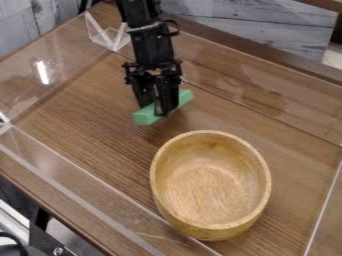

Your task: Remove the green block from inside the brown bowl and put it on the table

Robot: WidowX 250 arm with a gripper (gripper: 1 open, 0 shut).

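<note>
1. Green block (162, 107) out of the bowl, low over or on the table (80, 120), left of and beyond the bowl; contact with the wood hard to confirm from this angle.
2. Hand (160, 104) clamped shut across the block's middle, fingers pointing steeply down.
3. Likely light, stiff and smooth-sided: best taken across the short width at mid-length, as here, to avoid pivoting; little risk of crushing, some risk of slipping.
4. Brown bowl (210, 185) empty, near right, well apart from the block.
</note>
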